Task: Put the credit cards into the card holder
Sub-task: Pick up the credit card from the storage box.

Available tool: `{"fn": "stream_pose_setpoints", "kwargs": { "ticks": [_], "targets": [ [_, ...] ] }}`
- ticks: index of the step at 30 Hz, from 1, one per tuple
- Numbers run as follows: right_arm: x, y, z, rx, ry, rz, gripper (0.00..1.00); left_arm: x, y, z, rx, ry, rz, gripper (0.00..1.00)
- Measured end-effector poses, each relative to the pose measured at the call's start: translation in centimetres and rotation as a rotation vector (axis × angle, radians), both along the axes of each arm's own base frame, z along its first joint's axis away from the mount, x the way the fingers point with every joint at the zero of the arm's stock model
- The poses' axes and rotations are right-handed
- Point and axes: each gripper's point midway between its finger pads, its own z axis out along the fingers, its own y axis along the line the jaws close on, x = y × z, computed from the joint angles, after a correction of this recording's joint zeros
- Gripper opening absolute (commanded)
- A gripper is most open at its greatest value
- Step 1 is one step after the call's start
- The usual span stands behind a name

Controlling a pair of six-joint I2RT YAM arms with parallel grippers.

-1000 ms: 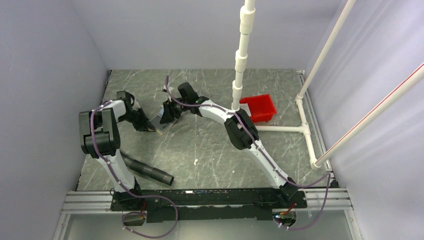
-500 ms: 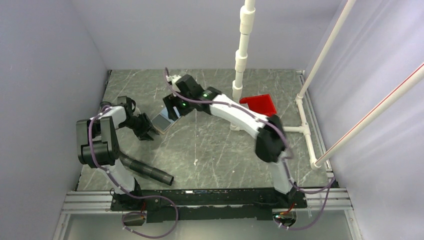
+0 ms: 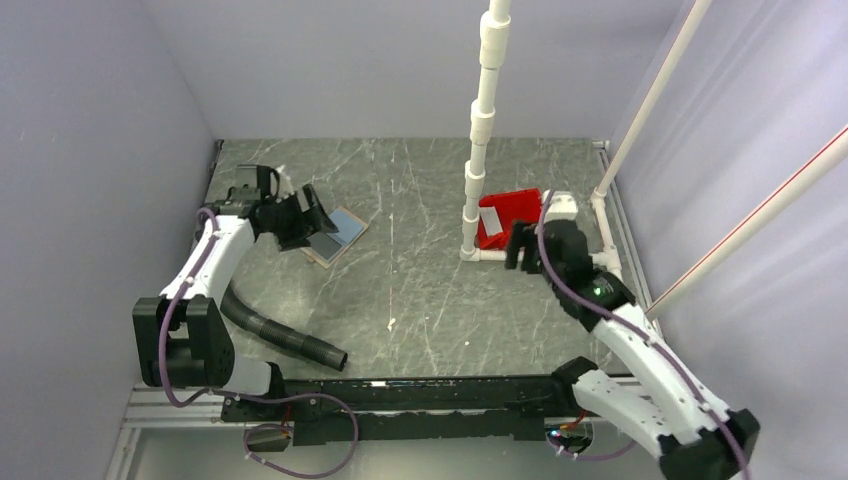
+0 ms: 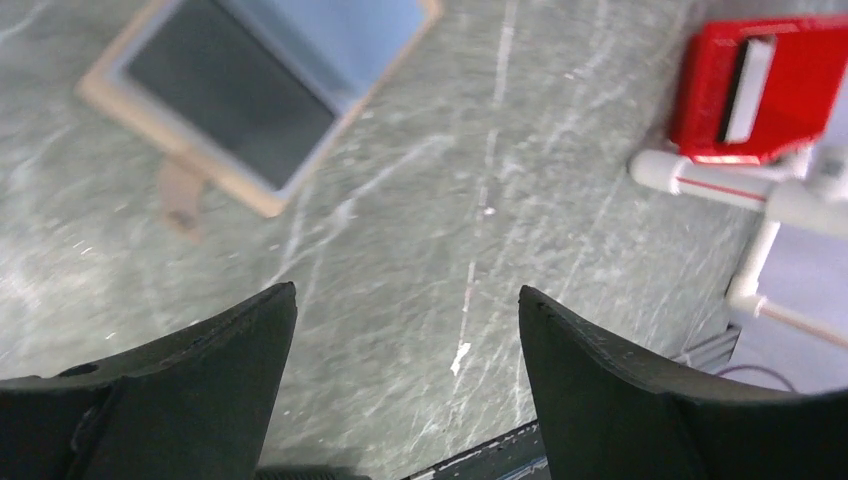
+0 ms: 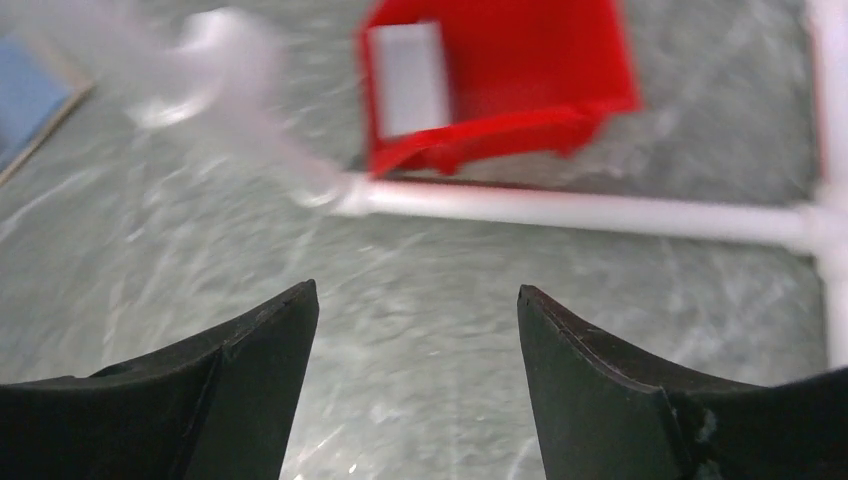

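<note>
Top external view puts the two arms well apart. The left claw (image 3: 305, 212) hangs over the far-left part of the table (image 3: 420, 300), and the right claw (image 5: 415, 295) is over by the red tray (image 5: 540, 70).

Both claws are spread wide with nothing between the fingers.

The card holder (image 4: 260, 100) lies unfolded and flat on the table, just to the right of the left claw. Its bluish inside faces up and its small tan tab (image 4: 180, 195) points back toward the claw. A dark grey panel fills one half, but I cannot tell whether that is a card already seated or only the lining.

One credit card (image 5: 405, 80) is plainly left to do. It stands pale in the left end of the red tray, ahead of the right claw and a little left of its centre line. A white pipe (image 5: 560, 210) runs across the table between the claw and the tray.

By my reading the step in hand is the fetch, with the right claw lined up to go for that card.

The next move would call for:
- reaching forward over the pipe without clipping it
- shifting slightly left to centre on the card
- dropping inside the tray wall and closing on the card's thin edges

The carry then runs across to the holder on the left claw's side. There the left claw may need to steady the holder, since the open flap looks light enough to slide.
</note>
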Motion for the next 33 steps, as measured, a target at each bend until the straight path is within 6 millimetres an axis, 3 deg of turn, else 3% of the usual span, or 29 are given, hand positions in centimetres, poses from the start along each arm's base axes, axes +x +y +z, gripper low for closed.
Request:
{"fn": "stream_pose_setpoints", "kwargs": {
  "ticks": [2,5,11,18,28,33],
  "targets": [
    [2.0,-3.8,-1.7,0.007,0.06,-0.158,0.79,0.5,-2.0,0.9,0.005,-0.036,-0.065,0.87],
    [4.3,-6.0,-4.2,0.026,0.171,-0.242,0.8,1.1,-4.2,1.8,-0.013,-0.079,-0.139,0.88],
    [11.5,-5.0,-6.8,0.143,0.361,-0.216,0.81,1.1,-4.8,1.5,-0.037,-0.079,-0.18,0.88],
    [19.4,-2.7,-8.0,0.253,0.443,-0.128,0.86,0.3,-5.0,0.8,-0.043,-0.068,-0.219,0.89],
    [19.1,-0.6,-13.7,0.302,0.608,-0.045,0.84,-0.2,-5.8,1.1,-0.087,-0.071,-0.258,0.89],
    [18.7,0.0,-14.9,0.327,0.649,-0.016,0.78,-0.3,-6.0,1.3,-0.1,-0.072,-0.268,0.89]
  ]
}}
